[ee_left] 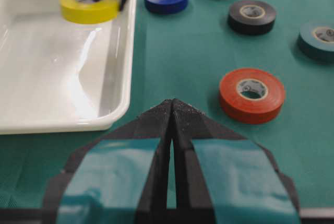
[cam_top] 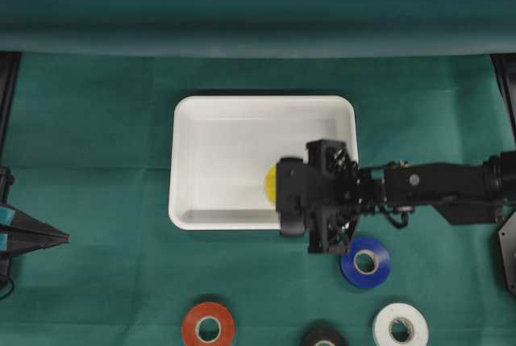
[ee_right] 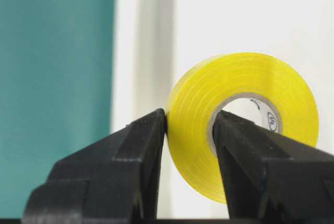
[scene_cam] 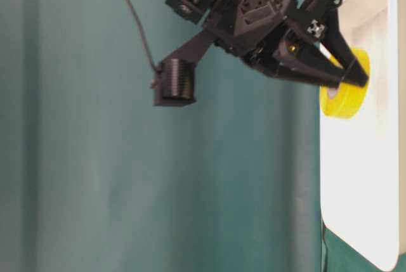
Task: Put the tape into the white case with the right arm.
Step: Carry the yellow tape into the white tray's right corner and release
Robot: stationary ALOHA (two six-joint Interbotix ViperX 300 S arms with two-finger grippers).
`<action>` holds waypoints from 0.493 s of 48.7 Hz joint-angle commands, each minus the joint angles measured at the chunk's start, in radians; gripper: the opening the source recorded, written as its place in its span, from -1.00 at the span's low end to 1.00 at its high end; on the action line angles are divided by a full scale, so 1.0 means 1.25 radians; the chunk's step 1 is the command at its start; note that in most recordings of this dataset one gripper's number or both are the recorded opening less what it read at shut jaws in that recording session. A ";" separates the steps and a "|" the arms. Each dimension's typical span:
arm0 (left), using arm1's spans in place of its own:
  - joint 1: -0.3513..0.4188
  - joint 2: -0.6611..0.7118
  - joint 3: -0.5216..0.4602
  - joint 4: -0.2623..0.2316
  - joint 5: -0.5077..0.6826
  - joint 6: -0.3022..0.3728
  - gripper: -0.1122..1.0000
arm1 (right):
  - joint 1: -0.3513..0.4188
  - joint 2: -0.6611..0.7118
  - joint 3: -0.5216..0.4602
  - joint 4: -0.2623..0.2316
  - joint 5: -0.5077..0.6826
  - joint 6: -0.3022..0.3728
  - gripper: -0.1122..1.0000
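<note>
The right gripper [ee_right: 190,125] pinches the yellow tape [ee_right: 245,114] through one wall, one finger inside its core, over the white case [cam_top: 211,132]; overhead the arm hides most of the roll. The left gripper [ee_left: 172,130] sits closed, well apart.

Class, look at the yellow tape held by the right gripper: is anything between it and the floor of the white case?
Nothing visible. The right gripper pinches the yellow tape over the white case, inside its rim near the right wall. The case floor below holds no other object. The other rolls lie outside on the cloth.
</note>
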 commanded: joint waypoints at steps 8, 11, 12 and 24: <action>0.002 0.006 -0.009 0.000 -0.004 0.000 -0.80 | -0.052 -0.027 -0.002 -0.006 -0.023 -0.005 -0.77; 0.002 0.006 -0.009 -0.001 -0.004 0.000 -0.80 | -0.064 -0.027 -0.002 -0.010 -0.036 -0.005 -0.77; 0.002 0.006 -0.009 -0.001 -0.004 0.000 -0.80 | -0.066 -0.027 -0.002 -0.012 -0.038 -0.005 -0.77; 0.002 0.006 -0.009 -0.001 -0.004 0.000 -0.80 | -0.106 -0.026 -0.002 -0.029 -0.063 -0.005 -0.77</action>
